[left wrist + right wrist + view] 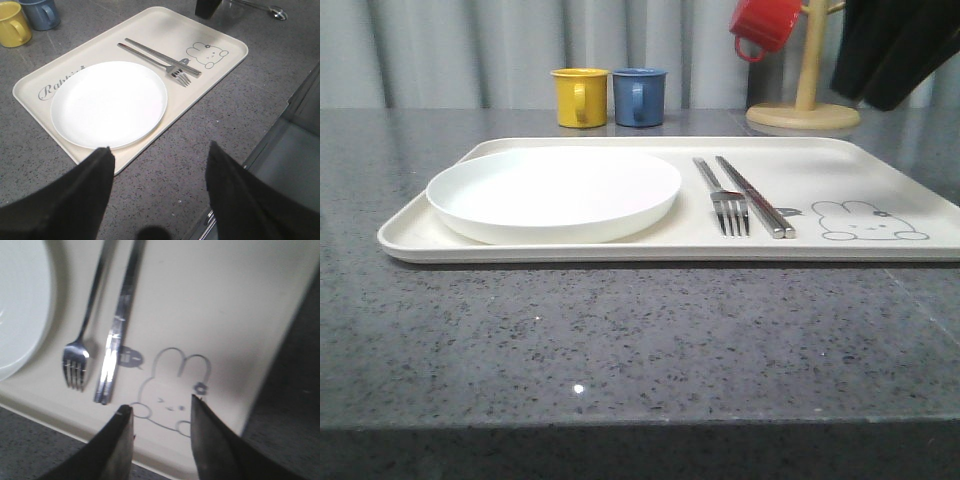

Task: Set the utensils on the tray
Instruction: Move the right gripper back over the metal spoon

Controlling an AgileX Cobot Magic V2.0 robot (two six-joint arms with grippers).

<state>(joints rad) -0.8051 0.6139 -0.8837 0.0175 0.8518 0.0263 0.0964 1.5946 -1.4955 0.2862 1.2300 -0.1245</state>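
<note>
The cream tray (880, 175) lies across the table with a round white plate (554, 190) on its left half. To the right of the plate, a fork (722, 196) and a pair of chopsticks (754, 194) lie side by side on the tray, next to the rabbit drawing (868, 222). In the left wrist view a spoon (274, 11) rests on the countertop beyond the tray's far corner. My right gripper (160, 407) hovers open and empty over the rabbit drawing (172, 390), beside the chopsticks (117, 340) and fork (76, 362). My left gripper (160, 150) is open and empty above the counter near the tray's (227, 60) edge.
A yellow mug (580, 97) and a blue mug (639, 96) stand behind the tray. A wooden mug tree (805, 100) at the back right carries a red mug (765, 22). A dark part of the right arm (895, 45) hangs at the upper right.
</note>
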